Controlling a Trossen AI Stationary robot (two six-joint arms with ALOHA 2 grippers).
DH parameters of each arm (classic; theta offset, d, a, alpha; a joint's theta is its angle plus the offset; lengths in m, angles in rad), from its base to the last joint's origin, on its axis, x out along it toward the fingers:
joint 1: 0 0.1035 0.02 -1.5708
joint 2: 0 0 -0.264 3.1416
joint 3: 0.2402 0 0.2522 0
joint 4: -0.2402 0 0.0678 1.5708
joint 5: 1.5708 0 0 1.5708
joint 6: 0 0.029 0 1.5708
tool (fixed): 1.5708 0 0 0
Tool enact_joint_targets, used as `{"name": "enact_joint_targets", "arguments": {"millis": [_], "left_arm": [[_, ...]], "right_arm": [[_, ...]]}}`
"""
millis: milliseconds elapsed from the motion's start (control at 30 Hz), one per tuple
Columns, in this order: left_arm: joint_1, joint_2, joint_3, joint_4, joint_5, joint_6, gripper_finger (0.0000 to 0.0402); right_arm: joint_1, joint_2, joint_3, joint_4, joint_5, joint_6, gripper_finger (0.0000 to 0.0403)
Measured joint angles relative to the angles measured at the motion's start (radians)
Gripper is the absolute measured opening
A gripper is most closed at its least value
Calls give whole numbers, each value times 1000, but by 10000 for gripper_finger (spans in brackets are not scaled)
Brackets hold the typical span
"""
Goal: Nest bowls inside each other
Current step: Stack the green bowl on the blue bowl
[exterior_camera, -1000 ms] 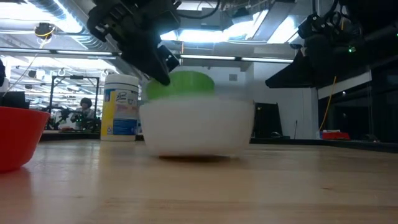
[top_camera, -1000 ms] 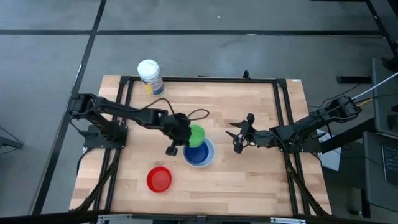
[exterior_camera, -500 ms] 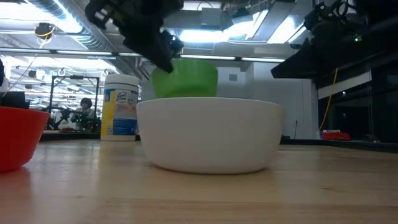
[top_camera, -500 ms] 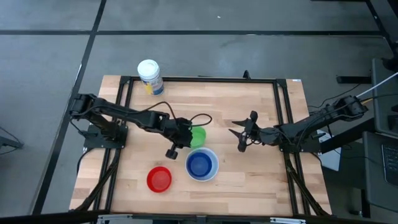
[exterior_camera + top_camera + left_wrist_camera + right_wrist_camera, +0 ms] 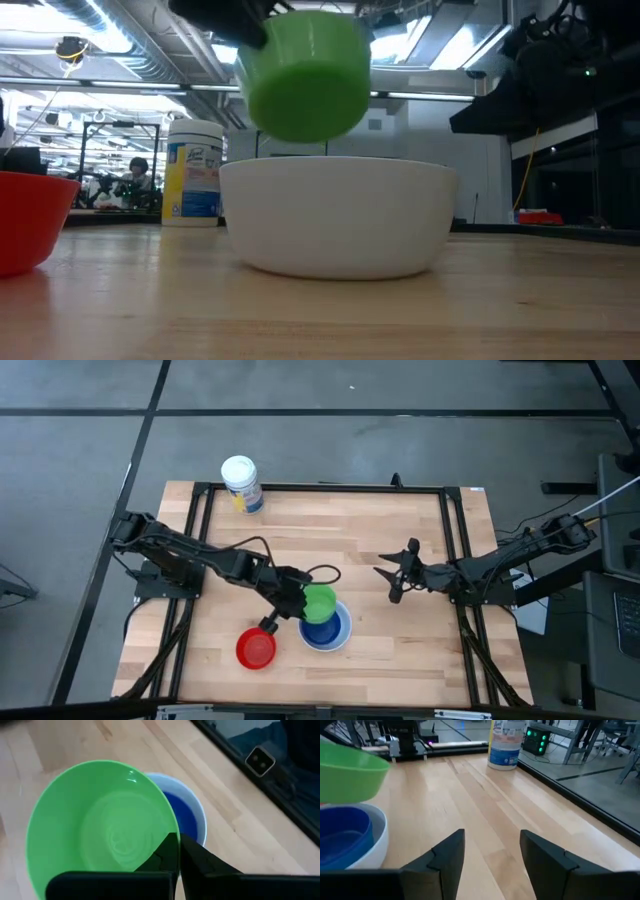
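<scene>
Red bowl is sitting on the light wood tabletop at the near edge. Left gripper is clamping its fingers on the green bowl rim, holding it tilted in the air above the white bowl, which has the dark blue bowl nested inside. Right gripper is hovering to the side, fingers apart. Canister is standing at the far left corner; workshop benches and a seated person are showing beyond.
</scene>
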Motion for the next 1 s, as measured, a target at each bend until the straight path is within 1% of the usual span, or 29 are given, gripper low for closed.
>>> {"name": "enact_joint_targets", "arguments": {"millis": [133, 233, 267, 367, 500, 633, 767, 1000], "left_arm": [[-4, 21, 0, 36, 11, 0, 1], [-10, 58, 0, 62, 43, 5, 1], [-14, 72, 0, 59, 60, 7, 1], [-31, 113, 0, 81, 71, 10, 1], [-46, 142, 0, 117, 102, 10, 1], [-51, 146, 0, 134, 104, 12, 1], [-47, 146, 0, 135, 101, 23, 1], [-40, 187, 0, 143, 114, 27, 1]], "right_arm": [[5, 7, 0, 27, -12, -21, 183], [5, 14, 0, 37, -15, -25, 181], [6, 14, 0, 46, -15, -26, 181], [7, 14, 0, 48, -16, -34, 185], [7, 14, 0, 52, -24, -36, 192], [13, 14, 0, 52, -25, -36, 193], [23, 14, 0, 54, -26, -36, 186], [27, 14, 0, 60, -26, -33, 177]]}}
